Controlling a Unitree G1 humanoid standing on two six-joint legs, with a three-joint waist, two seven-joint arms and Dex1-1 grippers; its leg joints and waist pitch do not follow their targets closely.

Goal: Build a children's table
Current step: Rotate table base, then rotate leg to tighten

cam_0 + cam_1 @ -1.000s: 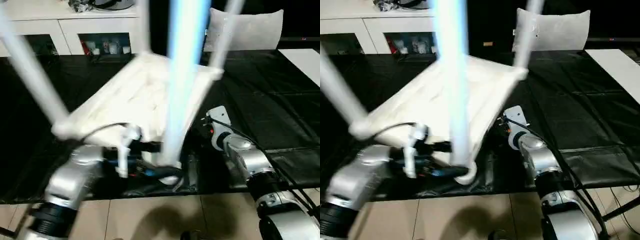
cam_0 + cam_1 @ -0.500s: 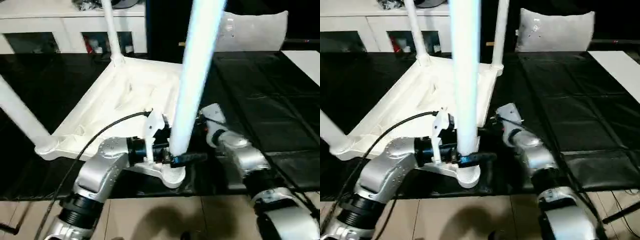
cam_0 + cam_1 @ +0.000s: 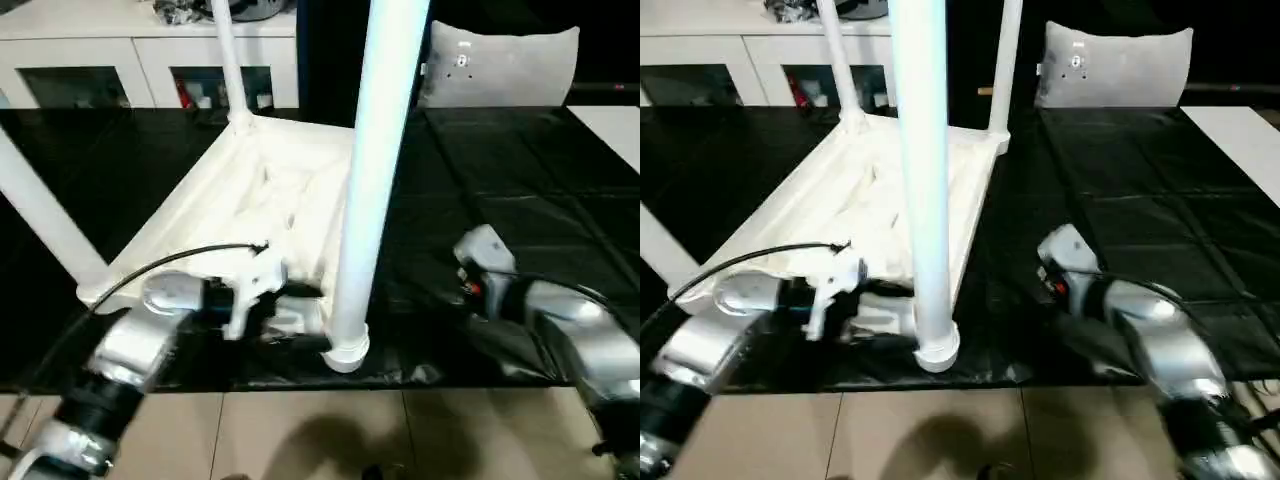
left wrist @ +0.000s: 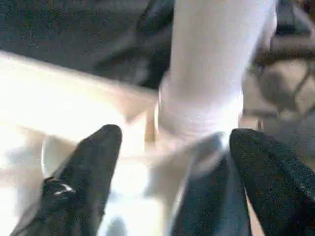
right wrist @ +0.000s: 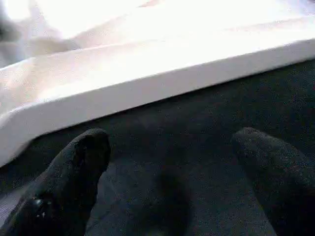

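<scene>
The children's table (image 3: 270,190) lies top-down, all four legs socketed; my left gripper (image 4: 167,167) is spread beside the near leg (image 3: 375,150); my right gripper (image 5: 172,172) gapes, empty; flipping upright remains, I judge.

place: robot test room or lab, furnished like a home | work surface (image 3: 520,190): large, covered in black sheeting, reaching to its far edge | behind it: white glass-doored cabinet (image 3: 140,70) with small items inside, clutter on top | floor (image 3: 300,430): beige tiles | pale cushion (image 3: 500,65) at far edge
</scene>
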